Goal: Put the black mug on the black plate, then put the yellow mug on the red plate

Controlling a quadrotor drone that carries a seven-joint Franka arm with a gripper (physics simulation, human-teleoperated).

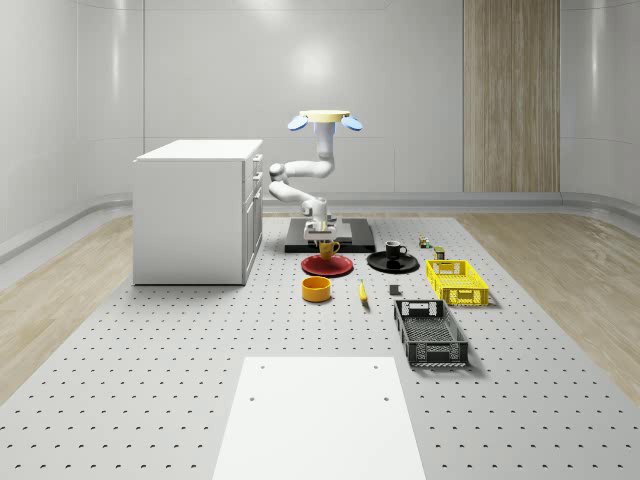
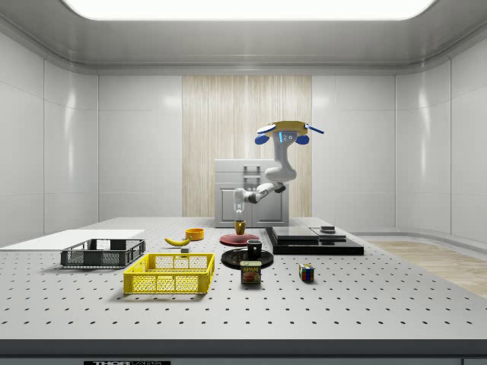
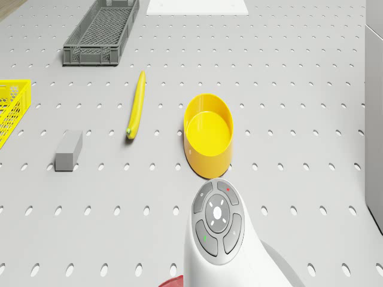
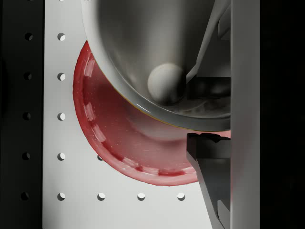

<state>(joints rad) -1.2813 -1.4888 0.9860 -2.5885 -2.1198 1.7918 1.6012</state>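
The drone (image 1: pixel 324 120) hovers behind the plates, beside the white cabinet, and its arm bends down to them. My gripper (image 1: pixel 322 236) is shut on the yellow mug (image 1: pixel 328 248), gripping its rim and holding it upright right over the red plate (image 1: pixel 327 265). From the side, the yellow mug (image 2: pixel 240 226) hangs at the red plate (image 2: pixel 237 239); whether they touch I cannot tell. In the wrist view the mug's inside (image 4: pixel 157 62) sits above the red plate (image 4: pixel 119 143), with one finger (image 4: pixel 209 157) at the rim. The black mug (image 1: pixel 395 250) stands on the black plate (image 1: pixel 392 262).
A white cabinet (image 1: pixel 195 210) stands at the whole-scene view's left and a black slab (image 1: pixel 350 238) lies behind the plates. In front lie a yellow bowl (image 3: pixel 208 134), a banana (image 3: pixel 136 112), a grey block (image 3: pixel 68 150), a yellow crate (image 1: pixel 457 281) and a grey crate (image 1: pixel 430 332).
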